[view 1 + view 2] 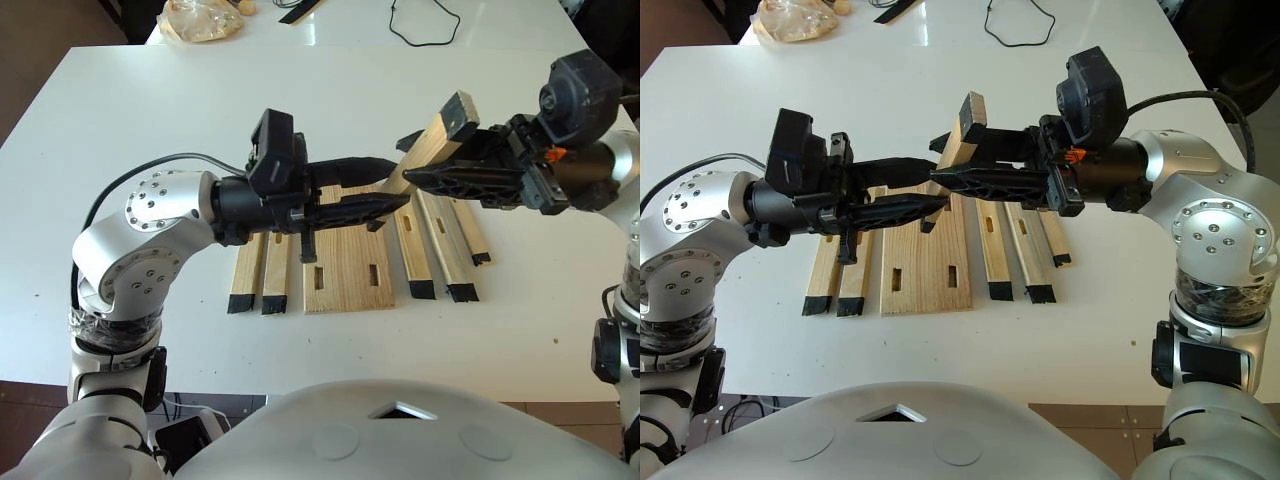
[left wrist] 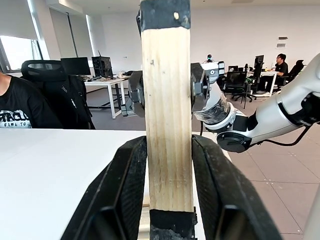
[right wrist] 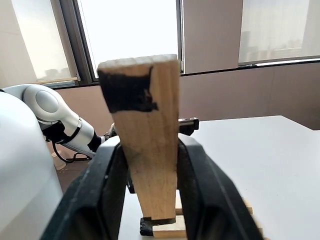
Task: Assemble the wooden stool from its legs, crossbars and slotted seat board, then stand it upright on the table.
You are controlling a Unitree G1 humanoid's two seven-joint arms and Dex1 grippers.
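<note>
A wooden crossbar (image 1: 440, 135) with black-painted ends is held tilted above the table, its lower end over the slotted seat board (image 1: 345, 265). My left gripper (image 1: 390, 185) comes in from the left and is shut on the crossbar's lower part (image 2: 167, 125). From the right, my right gripper (image 1: 408, 160) is shut on the same crossbar a little higher (image 3: 150, 150). The seat board lies flat on the white table (image 1: 150, 130). Two wooden pieces (image 1: 260, 272) lie left of it and three more (image 1: 440, 250) lie to its right.
A crumpled plastic bag (image 1: 200, 18) and a black cable (image 1: 425, 22) lie on a second table behind. The near table has bare room to the left, right and far side of the wooden parts. Its front edge (image 1: 300, 385) is close to me.
</note>
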